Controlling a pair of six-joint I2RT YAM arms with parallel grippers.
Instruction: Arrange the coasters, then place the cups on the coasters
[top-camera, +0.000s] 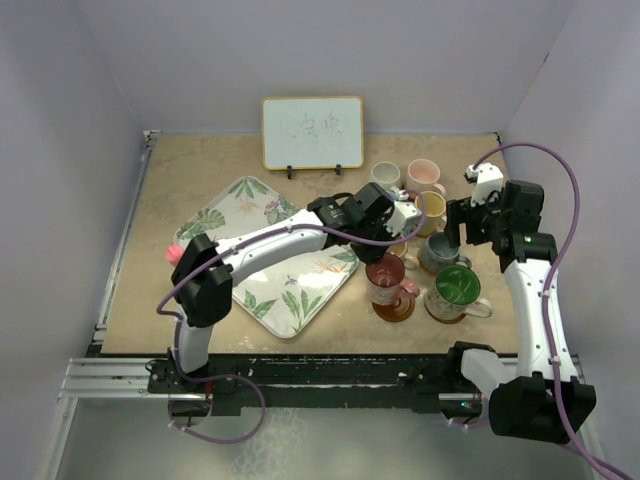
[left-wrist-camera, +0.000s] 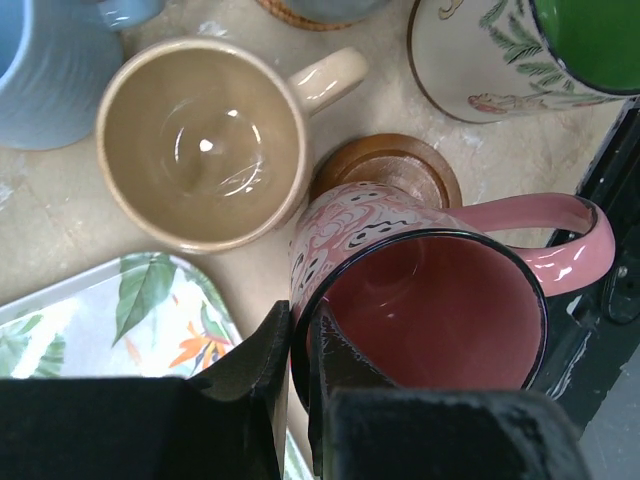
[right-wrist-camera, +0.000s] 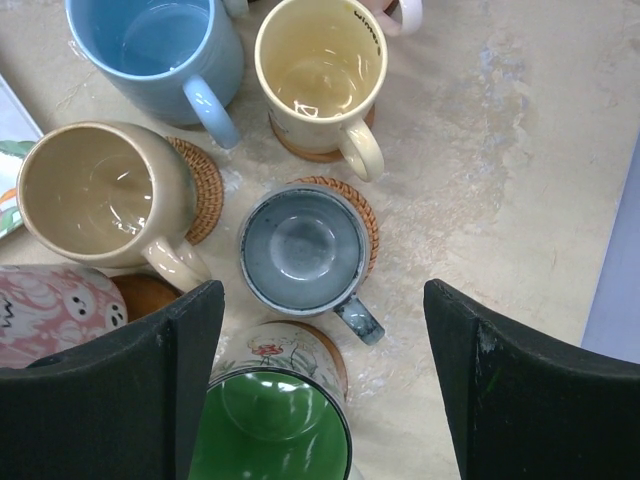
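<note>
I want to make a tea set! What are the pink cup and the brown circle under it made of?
The pink cup looks like glazed ceramic: smooth, shiny, with bright glints on the handle. The brown coaster looks like polished wood, probably: warm brown, ring grooves, soft sheen.

— Where is the tray (top-camera: 285, 300) being kept?
— On the table (top-camera: 160, 200), left of the cups (top-camera: 457, 290); a board (top-camera: 312, 131) is being propped behind it.
— And the coasters (right-wrist-camera: 205, 190)?
— Several are being covered by cups.
</note>
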